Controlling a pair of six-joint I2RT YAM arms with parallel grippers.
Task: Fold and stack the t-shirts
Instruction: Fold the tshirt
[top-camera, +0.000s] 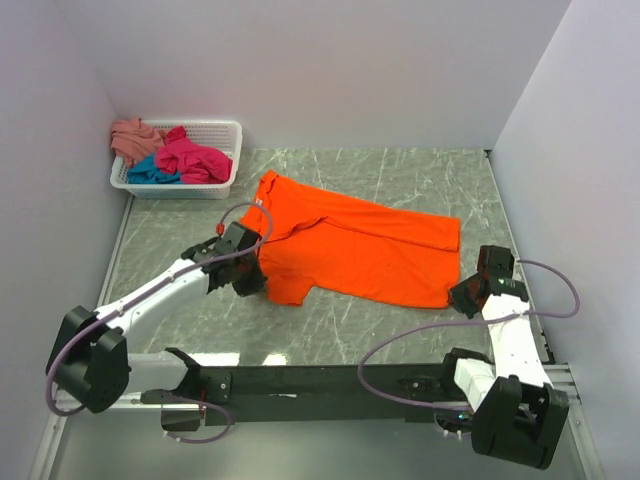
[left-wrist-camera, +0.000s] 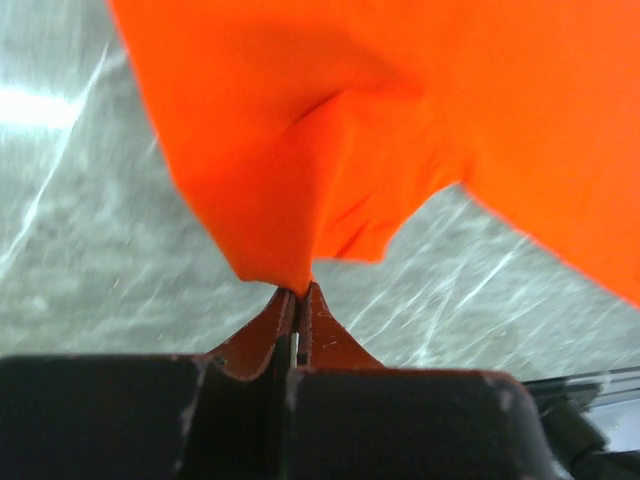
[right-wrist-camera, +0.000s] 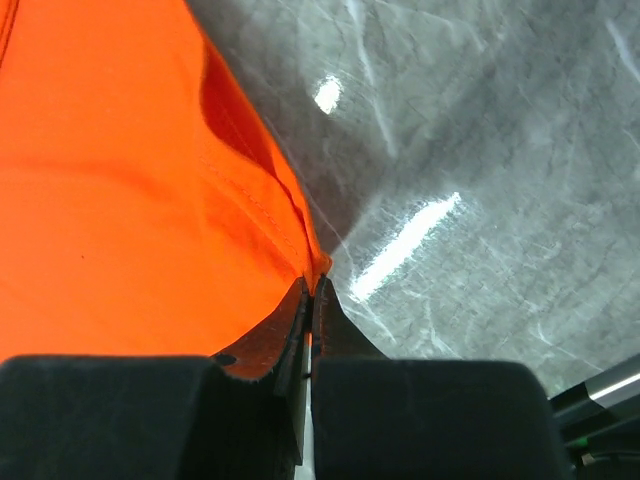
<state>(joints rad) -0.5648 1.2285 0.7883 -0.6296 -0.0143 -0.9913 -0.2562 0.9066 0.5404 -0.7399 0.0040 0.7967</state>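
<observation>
On my overhead feed the orange t-shirt (top-camera: 360, 245) lies spread across the middle of the grey marbled tabletop (top-camera: 400, 170), running on a slant from its collar end at the upper left to its hem at the lower right. It is mostly flat, with a few soft creases.

I see the left pincer (top-camera: 258, 282) at the near left edge of the shirt, beside the short sleeve. My left wrist camera shows this pincer (left-wrist-camera: 298, 300) pressed together on a pinch of the orange cloth (left-wrist-camera: 400, 120), which rises from the closed tips in a small tented fold above the tabletop (left-wrist-camera: 90, 250).

The right pincer (top-camera: 458, 297) sits at the shirt's near right corner. On the right wrist camera its 2 fingers (right-wrist-camera: 285, 325) meet with no gap, and the pincer (right-wrist-camera: 310, 295) nips the stitched hem corner of the shirt (right-wrist-camera: 120, 200), which lies just at the tips. Bare tabletop (right-wrist-camera: 480, 150) fills the right of that view.

In the far left corner stands a white lattice basket (top-camera: 228, 128), well apart from the orange shirt. It holds 3 crumpled shirts: the magenta-pink t-shirt (top-camera: 195, 160) on the right, the teal-blue t-shirt (top-camera: 150, 175) at the near left and the salmon-pink t-shirt (top-camera: 132, 138) at the far left, spilling over the rim.
</observation>
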